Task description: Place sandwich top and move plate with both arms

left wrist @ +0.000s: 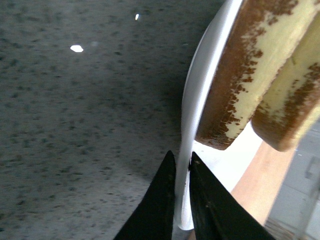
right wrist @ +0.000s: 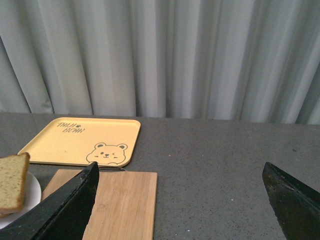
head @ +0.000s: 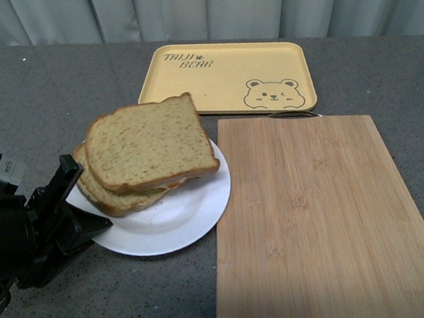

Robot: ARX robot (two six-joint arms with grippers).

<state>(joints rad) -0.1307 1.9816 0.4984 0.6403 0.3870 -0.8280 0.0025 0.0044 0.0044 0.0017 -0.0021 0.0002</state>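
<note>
Item, nearest: my left gripper (left wrist: 182, 159), clenched on the rim of the plate (head: 181, 226) at its 8 o'clock. Item: my right gripper (right wrist: 180, 167), jaws spread wide, holding nothing, not touching the plate. Item, on the plate: the sandwich top (head: 150, 142), laid askew over a lower slice (head: 114, 198); placing looks done. Item, at the plate's 3 o'clock: bamboo board (head: 315, 217). Item, at 1 o'clock, farthest: yellow bear tray (head: 219, 72). Outstanding, I judge: the right-side grip and moving the plate.
</note>
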